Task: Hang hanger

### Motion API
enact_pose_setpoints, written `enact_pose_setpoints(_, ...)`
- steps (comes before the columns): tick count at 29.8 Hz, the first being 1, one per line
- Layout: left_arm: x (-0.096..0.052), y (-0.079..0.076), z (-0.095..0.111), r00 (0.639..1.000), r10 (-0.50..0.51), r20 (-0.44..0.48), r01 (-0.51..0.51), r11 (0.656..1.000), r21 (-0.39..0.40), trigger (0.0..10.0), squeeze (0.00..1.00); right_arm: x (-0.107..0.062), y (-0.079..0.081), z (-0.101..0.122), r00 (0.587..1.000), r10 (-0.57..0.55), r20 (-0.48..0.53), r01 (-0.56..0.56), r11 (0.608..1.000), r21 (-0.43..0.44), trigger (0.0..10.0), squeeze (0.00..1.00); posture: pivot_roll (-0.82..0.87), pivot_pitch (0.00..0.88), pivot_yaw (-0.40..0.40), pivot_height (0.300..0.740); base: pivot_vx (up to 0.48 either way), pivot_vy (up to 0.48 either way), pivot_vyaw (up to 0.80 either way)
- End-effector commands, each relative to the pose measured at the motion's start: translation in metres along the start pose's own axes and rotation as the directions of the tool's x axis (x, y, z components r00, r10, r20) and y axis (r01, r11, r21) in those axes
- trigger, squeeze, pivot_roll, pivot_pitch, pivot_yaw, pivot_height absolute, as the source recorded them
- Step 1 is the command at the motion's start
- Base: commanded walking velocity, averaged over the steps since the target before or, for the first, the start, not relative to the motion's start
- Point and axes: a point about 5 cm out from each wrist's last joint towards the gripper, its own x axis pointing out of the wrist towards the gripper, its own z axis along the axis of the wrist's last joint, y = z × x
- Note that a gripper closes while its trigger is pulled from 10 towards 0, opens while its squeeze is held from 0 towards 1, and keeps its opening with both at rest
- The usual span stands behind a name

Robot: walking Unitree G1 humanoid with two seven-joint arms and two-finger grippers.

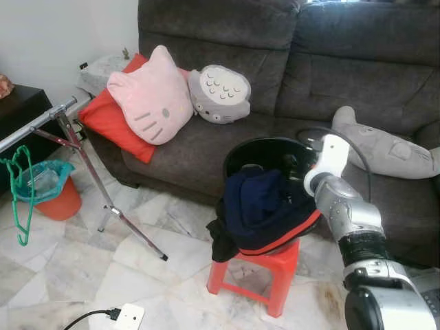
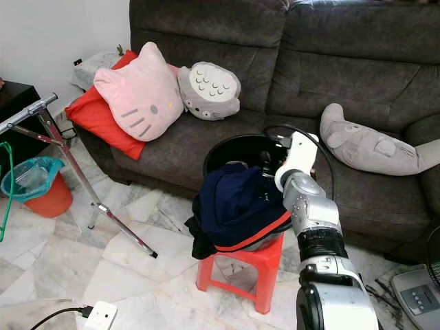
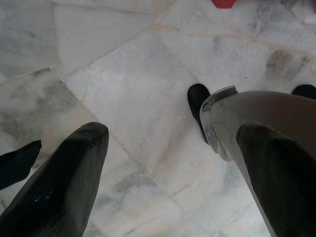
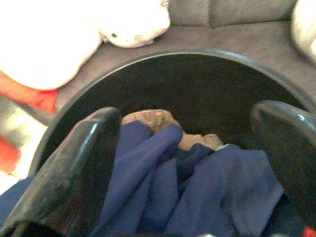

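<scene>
Dark grey sofa (image 1: 357, 75) fills the back, w/ red cushion (image 1: 113, 120), pink cat pillow (image 1: 151, 96), grey round plush (image 1: 218, 93) and grey shark plush (image 1: 392, 148) on it. Metal rack pole (image 1: 41, 124) w/ angled legs stands at robot's left on marble floor (image 1: 69, 268). Green hanger (image 1: 23, 192) already hangs off the pole, just beside an orange bin (image 1: 55, 192). Black basket (image 1: 265, 155) of navy clothes (image 1: 261, 203) sits on a red stool (image 1: 265, 271) in front of sofa. Right gripper (image 4: 190, 143) is over the basket, fingers spread wide, gripping nothing. Left gripper (image 3: 168, 163) points at the floor, fingers apart, empty. White housing of left gripper near the bottom edge.
</scene>
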Motion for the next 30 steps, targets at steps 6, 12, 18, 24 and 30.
enact_pose_setpoints(6,-0.001,-0.001,-0.007,1.0,-0.002,-0.025,0.002,1.0,-0.013,10.0,0.0,-0.032,0.013,0.028,0.957,0.229,0.178,-0.106,0.847,-0.52,10.0,0.0,-0.01,0.0,0.015,0.74,0.0,0.0,0.0)
enact_pose_setpoints(12,0.0,-0.002,-0.005,1.0,-0.006,-0.023,0.006,1.0,-0.011,10.0,0.0,-0.069,0.017,0.017,0.864,0.502,0.04,-0.271,0.53,-0.803,10.0,0.0,-0.02,0.0,0.016,0.74,0.0,0.0,0.0)
enact_pose_setpoints(18,0.002,-0.005,0.002,1.0,-0.01,-0.017,0.01,1.0,-0.005,10.0,0.0,-0.084,0.006,0.0,0.862,0.502,-0.076,-0.301,0.385,-0.872,10.0,0.0,-0.02,0.0,0.018,0.74,0.0,0.0,0.0)
enact_pose_setpoints(24,0.002,-0.006,0.004,1.0,0.0,-0.011,0.0,1.0,-0.005,10.0,0.0,-0.086,-0.018,-0.042,0.898,0.364,-0.245,-0.323,0.169,-0.931,10.0,0.0,-0.02,0.0,0.016,0.74,0.0,0.0,0.0)
enact_pose_setpoints(30,0.001,0.0,0.0,1.0,0.009,-0.019,-0.009,1.0,-0.002,10.0,0.0,-0.088,-0.02,-0.073,0.873,0.34,-0.35,-0.378,0.018,-0.926,10.0,0.0,-0.01,0.0,0.015,0.74,0.0,0.0,0.0)
